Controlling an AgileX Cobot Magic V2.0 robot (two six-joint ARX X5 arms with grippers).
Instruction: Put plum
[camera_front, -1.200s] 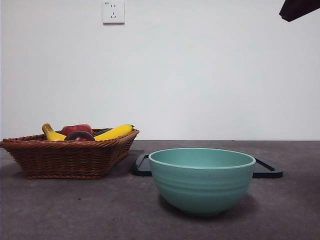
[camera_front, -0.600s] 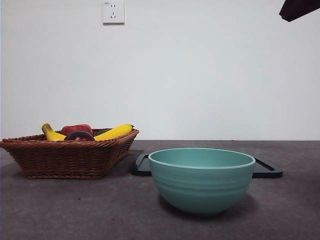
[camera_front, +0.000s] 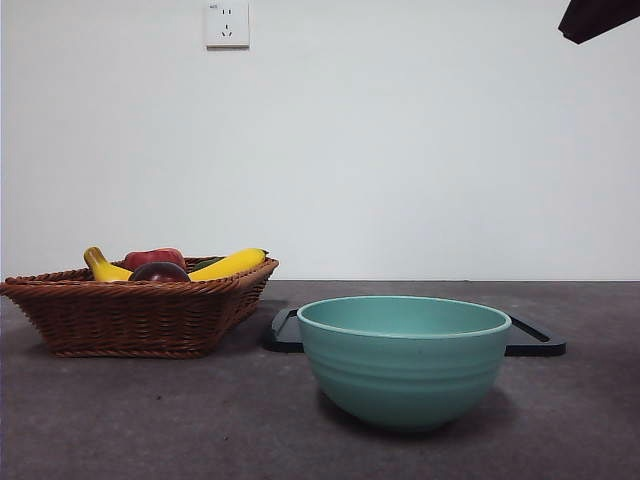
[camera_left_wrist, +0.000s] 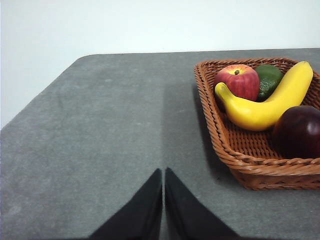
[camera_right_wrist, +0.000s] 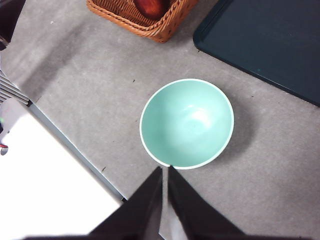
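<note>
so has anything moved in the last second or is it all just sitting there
Nothing visibly changed. The plum lies in the basket as before, the teal bowl is empty, and the black arm tip at the top corner of the front view has not moved.

Your plum (camera_front: 159, 272) is a dark maroon, glossy round fruit lying in the wicker basket (camera_front: 140, 315) on the left of the table, at its near side, touching the yellow banana (camera_left_wrist: 265, 102), untouched by either hand.

text: none legible | labels: none | signs: none
</note>
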